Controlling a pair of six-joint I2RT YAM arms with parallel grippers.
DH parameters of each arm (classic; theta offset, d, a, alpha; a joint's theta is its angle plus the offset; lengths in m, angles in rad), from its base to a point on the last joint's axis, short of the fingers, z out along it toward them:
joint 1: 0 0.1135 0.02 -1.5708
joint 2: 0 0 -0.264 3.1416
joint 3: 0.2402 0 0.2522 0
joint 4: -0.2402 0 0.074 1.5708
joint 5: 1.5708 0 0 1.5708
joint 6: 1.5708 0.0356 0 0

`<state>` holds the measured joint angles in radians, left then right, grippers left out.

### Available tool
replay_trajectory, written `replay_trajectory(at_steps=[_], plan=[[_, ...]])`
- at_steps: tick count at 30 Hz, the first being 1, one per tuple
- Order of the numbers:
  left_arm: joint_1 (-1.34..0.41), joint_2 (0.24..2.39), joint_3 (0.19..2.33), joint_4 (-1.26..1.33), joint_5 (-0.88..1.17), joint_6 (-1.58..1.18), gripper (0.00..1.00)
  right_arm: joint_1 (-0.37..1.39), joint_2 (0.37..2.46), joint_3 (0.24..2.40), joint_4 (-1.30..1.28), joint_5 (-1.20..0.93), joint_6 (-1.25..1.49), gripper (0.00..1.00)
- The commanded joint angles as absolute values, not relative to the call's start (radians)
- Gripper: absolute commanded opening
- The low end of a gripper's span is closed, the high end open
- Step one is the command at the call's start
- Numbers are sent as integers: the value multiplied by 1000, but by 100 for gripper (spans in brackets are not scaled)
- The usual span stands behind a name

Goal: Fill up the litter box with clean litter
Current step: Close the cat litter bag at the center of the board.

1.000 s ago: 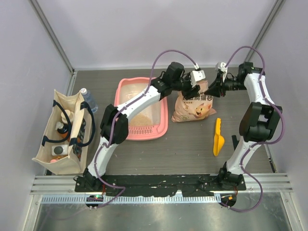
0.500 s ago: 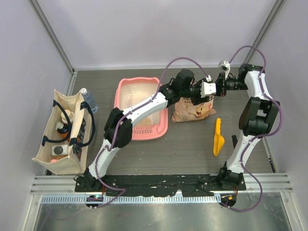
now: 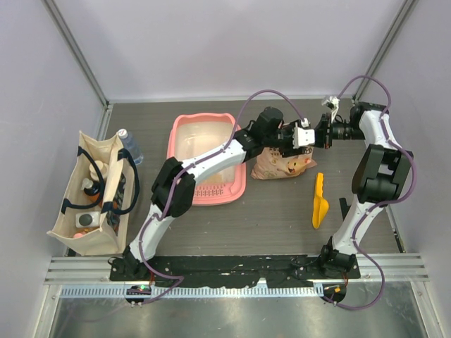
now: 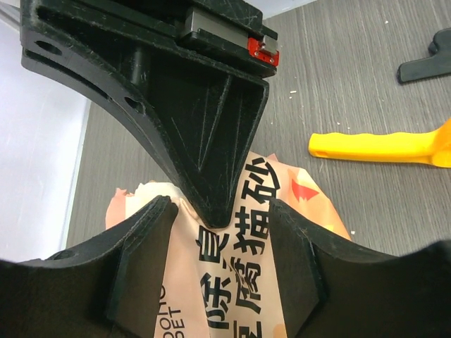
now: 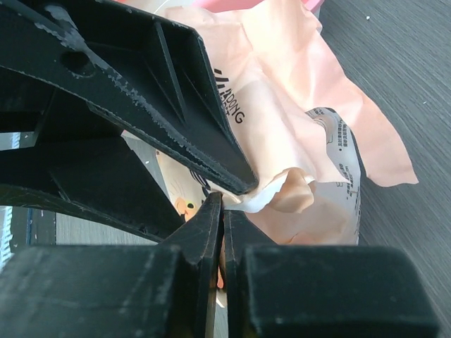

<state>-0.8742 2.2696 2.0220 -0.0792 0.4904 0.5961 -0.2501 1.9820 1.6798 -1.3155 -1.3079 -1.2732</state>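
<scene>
The pink litter box (image 3: 204, 193) lies left of centre, with a tan patch of clean litter (image 3: 211, 179) on its floor, partly hidden by my left arm. The peach litter bag (image 3: 282, 163) stands just right of the box. My left gripper (image 3: 304, 137) is open, its fingers straddling the bag's printed top (image 4: 239, 282). My right gripper (image 3: 325, 132) is shut on a crumpled edge of the bag (image 5: 303, 127), its tip (image 5: 223, 201) right against the left gripper's finger (image 5: 141, 77). The right gripper also shows in the left wrist view (image 4: 211, 127).
A yellow-orange scoop (image 3: 319, 201) lies on the table right of the bag, also in the left wrist view (image 4: 380, 146). A small black part (image 3: 343, 208) lies beside it. A beige tote bag (image 3: 95, 190) and a bottle (image 3: 127, 144) stand at the far left.
My left gripper has shifted slightly right over the bag's top. My right gripper has come down and in toward it. The bag now sits lower and more slumped.
</scene>
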Motion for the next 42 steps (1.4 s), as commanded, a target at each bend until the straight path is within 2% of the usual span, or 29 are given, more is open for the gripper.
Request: replay_trajectory(at_steps=[1,4,6,10,16,20,23,25,28,32,38,42], plan=[[-856,2212,2040,-156,515,638,61,-238,1928,1667,-1503,-1290,-1270,8],[-856,2210,2033,-137,505,672,64,-238,1922,1669,-1502,-1289,-1264,8],[-856,2207,2008,-86,489,698,74,-238,1914,1669,-1503,-1290,-1255,8],[-845,2224,2013,-41,469,693,75,-238,1896,1678,-1503,-1295,-1235,8],[-835,2253,2022,-5,535,667,69,-203,1844,1637,-1503,-1263,-1232,8],[-830,2278,2048,-25,621,626,53,-169,1804,1608,-1503,-1261,-1250,8],[-830,2283,2039,-11,655,598,47,-160,1799,1627,-1503,-1249,-1247,8],[-828,2289,2037,-5,681,583,48,-161,1804,1638,-1503,-1243,-1247,8],[-827,2292,2010,21,693,584,60,-161,1798,1651,-1502,-1233,-1240,8],[-818,2301,1994,15,732,630,66,-161,1769,1648,-1503,-1221,-1236,8],[-802,2313,2022,-73,843,709,58,-164,1772,1660,-1503,-1262,-1139,10],[-790,2324,2028,-101,891,701,48,-164,1758,1675,-1503,-1259,-1132,12]])
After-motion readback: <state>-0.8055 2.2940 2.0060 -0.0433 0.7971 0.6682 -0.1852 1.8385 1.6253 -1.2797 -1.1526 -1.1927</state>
